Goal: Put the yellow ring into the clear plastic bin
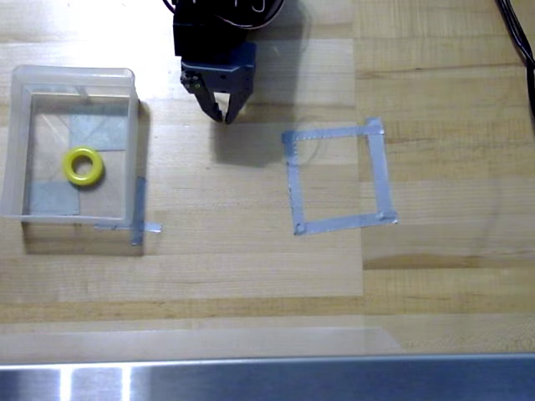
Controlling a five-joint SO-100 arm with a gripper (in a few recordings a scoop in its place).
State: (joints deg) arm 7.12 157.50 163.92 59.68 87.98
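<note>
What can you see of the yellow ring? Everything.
The yellow ring is small, bright yellow, thick-walled and doughnut-shaped, with a round centre hole; it looks like smooth plastic. It lies flat on the floor of the clear plastic bin, near the middle, clear of the walls, partly over grey tape showing through the base. Nothing grips it.

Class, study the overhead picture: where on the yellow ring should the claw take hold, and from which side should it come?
Probably from above: the yellow ring lies flat inside the clear plastic bin, whose walls block sideways approaches. Pinch one wall of the ring, one finger in its hole, one outside.

No legible text or labels.
</note>
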